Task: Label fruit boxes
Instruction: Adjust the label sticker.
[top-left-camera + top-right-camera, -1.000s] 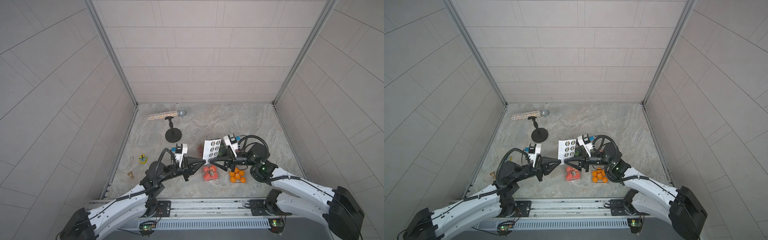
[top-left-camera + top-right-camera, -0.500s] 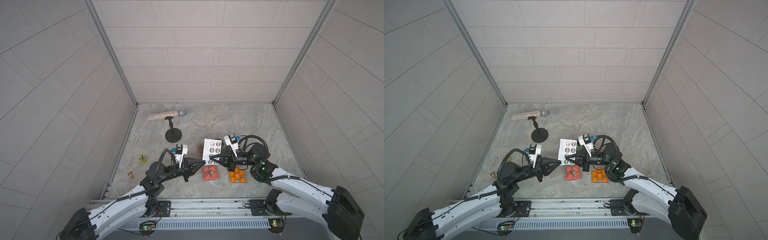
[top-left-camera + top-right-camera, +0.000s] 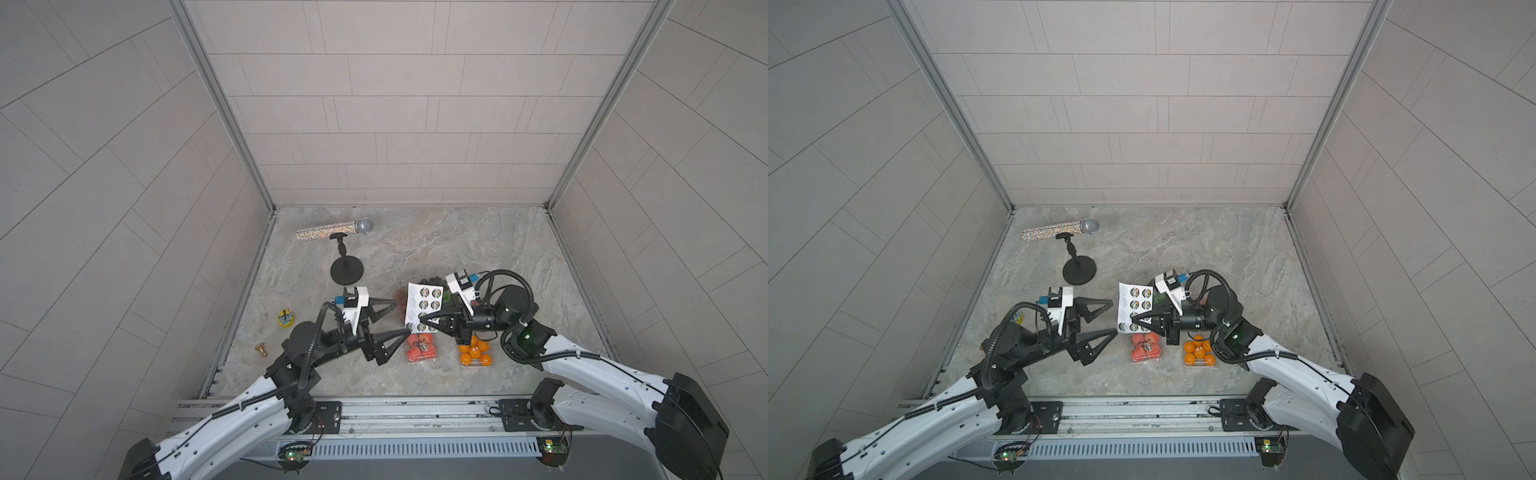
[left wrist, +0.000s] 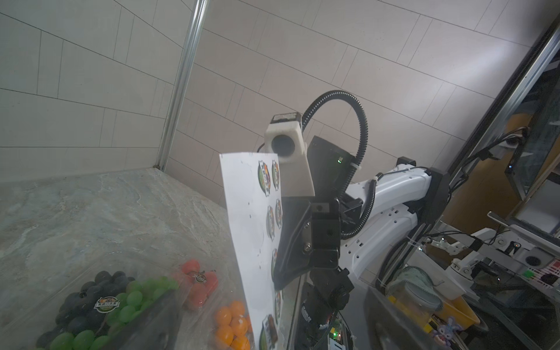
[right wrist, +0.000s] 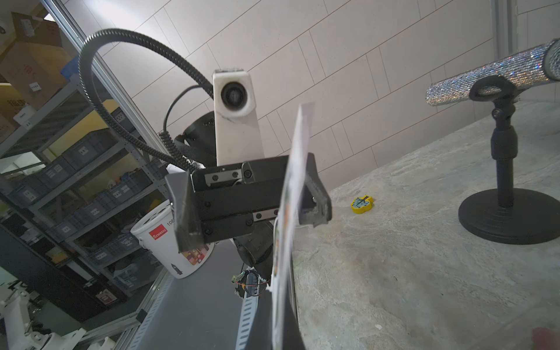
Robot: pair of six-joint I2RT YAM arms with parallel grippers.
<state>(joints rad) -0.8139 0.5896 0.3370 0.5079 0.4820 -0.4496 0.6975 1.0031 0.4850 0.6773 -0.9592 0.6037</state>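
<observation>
The fruit boxes [image 3: 420, 347] are sitting clustered at the front of the table [image 3: 415, 249]. Just above them, the right claw [image 3: 422, 322] is now pinching the sticker sheet [image 3: 424, 305]. The left claw [image 3: 399, 316] is hanging wide open and empty, having just let go, probably freed for peeling.

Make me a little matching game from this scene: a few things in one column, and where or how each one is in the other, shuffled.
Things
1. microphone
2. sticker sheet
3. left hand
4. box of oranges

States
A. wide open
B. lying on the table
C. resting on a black stand
D. pinched by the right hand

Pairs: 1-C, 2-D, 3-A, 4-B
</observation>
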